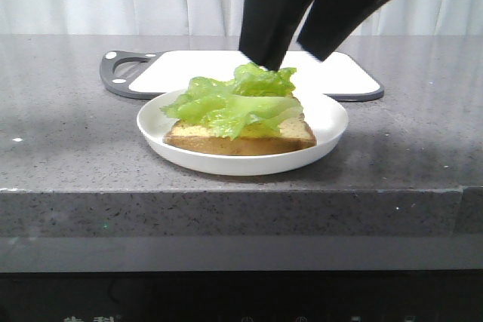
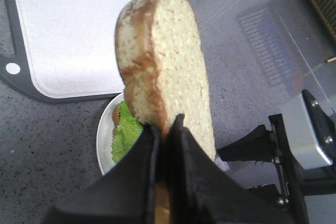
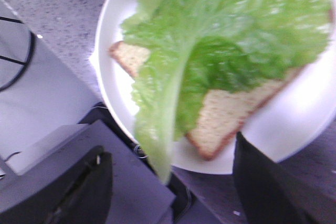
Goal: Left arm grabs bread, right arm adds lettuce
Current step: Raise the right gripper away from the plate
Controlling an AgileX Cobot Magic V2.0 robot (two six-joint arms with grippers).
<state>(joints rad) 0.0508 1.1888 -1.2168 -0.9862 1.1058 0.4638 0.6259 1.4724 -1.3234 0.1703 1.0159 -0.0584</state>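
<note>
The left arm's long black wedge gripper (image 2: pixel 164 145) is clamped on a thick speckled tan bread slice (image 2: pixel 168 66), mid-frame. The right arm's short-fingered gripper (image 3: pixel 170 182) is spread wide. Ruffled green lettuce (image 1: pixel 238 99) lies on another slice in the round white plate (image 1: pixel 328 122), centre frame.

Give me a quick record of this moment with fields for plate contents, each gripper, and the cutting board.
plate: white, on the grey counter, holds one bread slice lying flat
lettuce: lies on that slice, partly covering it
left gripper: shut on a second bread slice, held on edge above the plate
right gripper: open, fingers spread, holding nothing, above the lettuce
cutting board: white with dark rim, behind the plate
</note>
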